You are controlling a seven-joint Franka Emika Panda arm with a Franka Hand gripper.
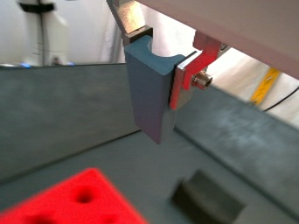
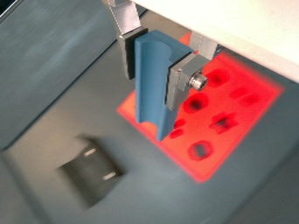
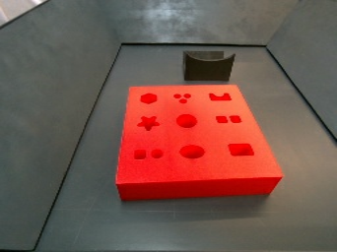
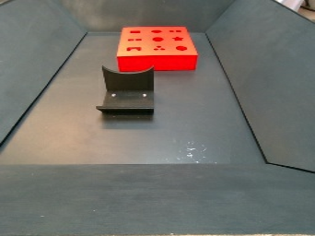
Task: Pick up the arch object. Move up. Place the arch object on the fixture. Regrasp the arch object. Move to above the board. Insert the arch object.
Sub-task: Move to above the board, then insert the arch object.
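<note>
A: How far along?

B: Past pickup, by the look of it. Arch (image 2: 153, 77) pinched in the gripper (image 2: 162, 74), hanging end-down, well clear of the floor. Gripper high over the bin, out of both side views. Fixture (image 4: 125, 89) bare, board (image 3: 191, 138) holes all empty.

A: Left to do?

B: Probably everything after the lift: setting on the fixture, regrasp, travel over the board, insertion. Hard to say whether the fixture step lies ahead or behind; judged ahead.

A: Relative places?

B: In a side view, fixture (image 3: 207, 65) at twelve o'clock from the board, just apart from it. In a wrist view, arch (image 1: 149, 87) seen over grey floor, with board (image 1: 79, 202) and fixture (image 1: 211, 197) both beyond its lower end.

A: Materials?

B: Arch: matte blue-grey, long block, smooth faces, sharp edges. Fingers (image 2: 184, 83): flat silver plate, screw head showing. Board: bright red, flat slab, matte, with star, circles, hexagon, oval, rectangles and arch cut-outs. Fixture: dark, blocky, concave dip on top between raised sides, on a flat base. Floor (image 4: 160, 138): dull grey sheet, slightly scuffed.
</note>
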